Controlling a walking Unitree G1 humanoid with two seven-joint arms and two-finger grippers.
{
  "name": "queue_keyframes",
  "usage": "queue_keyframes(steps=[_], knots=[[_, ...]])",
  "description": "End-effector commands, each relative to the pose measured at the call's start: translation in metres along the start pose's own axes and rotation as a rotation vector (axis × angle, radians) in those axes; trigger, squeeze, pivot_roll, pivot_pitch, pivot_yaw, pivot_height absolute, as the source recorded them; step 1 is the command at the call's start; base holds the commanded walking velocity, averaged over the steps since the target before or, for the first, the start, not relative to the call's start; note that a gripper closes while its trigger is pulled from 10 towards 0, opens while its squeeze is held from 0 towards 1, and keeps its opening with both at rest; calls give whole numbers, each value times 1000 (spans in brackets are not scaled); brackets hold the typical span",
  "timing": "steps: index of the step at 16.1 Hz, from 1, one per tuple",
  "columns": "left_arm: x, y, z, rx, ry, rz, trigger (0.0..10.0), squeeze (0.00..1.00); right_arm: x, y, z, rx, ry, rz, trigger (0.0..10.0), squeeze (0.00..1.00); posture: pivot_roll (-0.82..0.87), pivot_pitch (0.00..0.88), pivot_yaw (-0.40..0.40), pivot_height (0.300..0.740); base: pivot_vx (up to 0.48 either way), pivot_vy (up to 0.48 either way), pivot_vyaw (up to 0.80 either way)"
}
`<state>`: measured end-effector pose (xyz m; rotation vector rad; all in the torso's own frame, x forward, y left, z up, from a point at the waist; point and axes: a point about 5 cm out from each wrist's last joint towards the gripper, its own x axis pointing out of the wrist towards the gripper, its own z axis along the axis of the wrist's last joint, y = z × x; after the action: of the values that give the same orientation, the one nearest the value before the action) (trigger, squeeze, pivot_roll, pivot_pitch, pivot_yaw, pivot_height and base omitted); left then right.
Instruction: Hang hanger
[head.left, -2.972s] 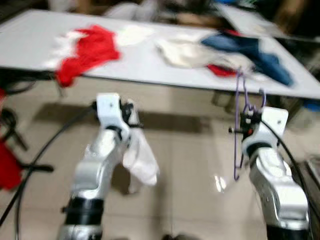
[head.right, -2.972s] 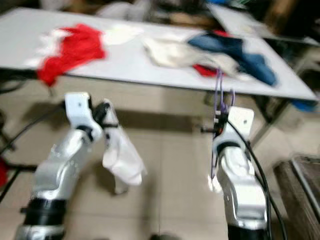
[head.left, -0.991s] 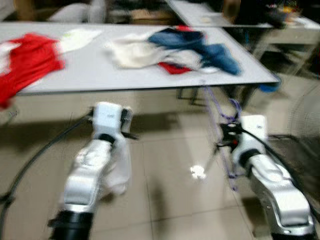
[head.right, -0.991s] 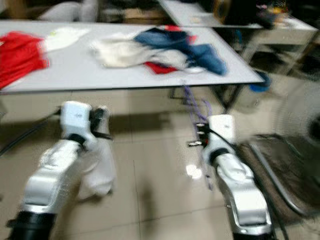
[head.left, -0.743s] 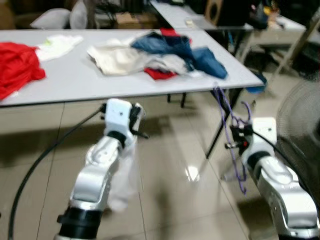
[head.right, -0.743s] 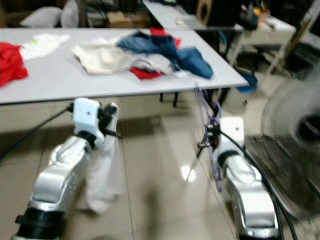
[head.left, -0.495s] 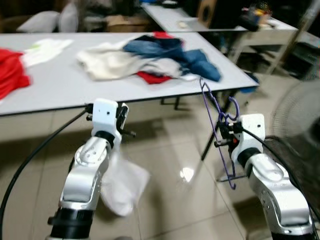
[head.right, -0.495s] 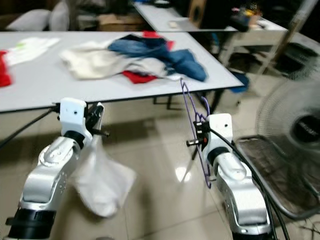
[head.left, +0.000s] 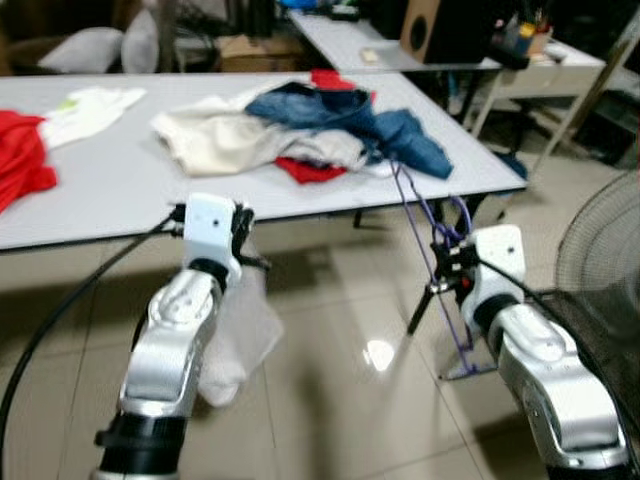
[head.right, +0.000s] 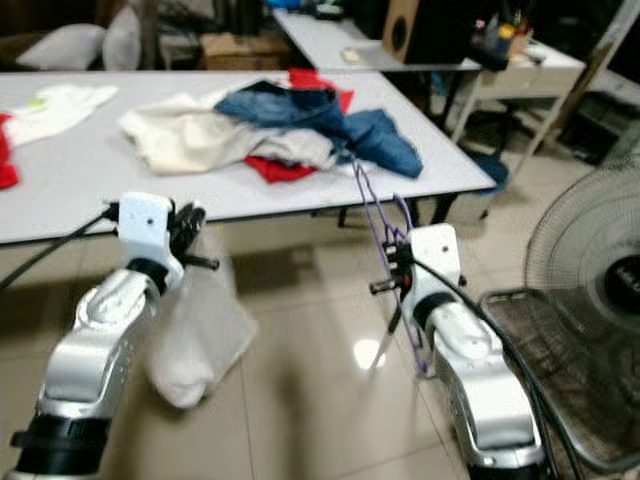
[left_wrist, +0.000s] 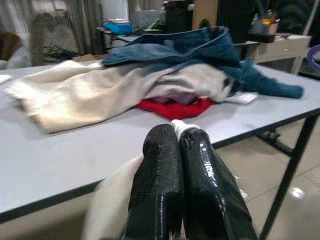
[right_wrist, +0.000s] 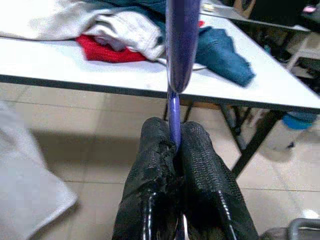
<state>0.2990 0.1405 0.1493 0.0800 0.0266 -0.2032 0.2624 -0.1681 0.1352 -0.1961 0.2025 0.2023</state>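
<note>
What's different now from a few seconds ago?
The robot has turned right along the table: the red garment slid to the left edge and a fan came into sight. The white cloth swung. Unchanged: left hand still grips the cloth, right hand the purple hanger.

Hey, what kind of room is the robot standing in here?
Probably a workshop or lab set up for laundry sorting: a long grey folding table with a mixed heap of clothes, a round-caged floor fan, and cluttered benches behind.
</note>
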Motion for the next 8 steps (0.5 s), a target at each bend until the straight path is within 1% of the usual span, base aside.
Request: queue_keyframes(steps=[1,3,4,5,6,8], knots=[[3,-10,6,0,-26,-38,10000,0,-1,-8,1,-14,-5,-26,10000,0,35,0,-60,740,398,0,800],[4,-11,7,-1,-31,-40,10000,0,-2,-12,3,13,-22,-42,10000,0,35,0,-60,740,399,0,0],[6,-11,10,18,-42,-48,10000,0,-3,-16,5,-4,-28,-15,10000,0,33,0,-64,740,398,0,0],[9,-11,13,39,-53,-59,10000,0,-5,-19,7,-39,-42,43,10000,0,37,0,-68,740,398,0,0],[14,-11,16,45,-65,-69,10000,0,-11,-20,10,-81,-66,131,10000,0,34,0,-64,740,394,0,0],[24,-9,28,41,-95,-78,10000,0,-23,-24,17,-137,-89,290,10000,0,31,0,-59,740,398,0,0]])
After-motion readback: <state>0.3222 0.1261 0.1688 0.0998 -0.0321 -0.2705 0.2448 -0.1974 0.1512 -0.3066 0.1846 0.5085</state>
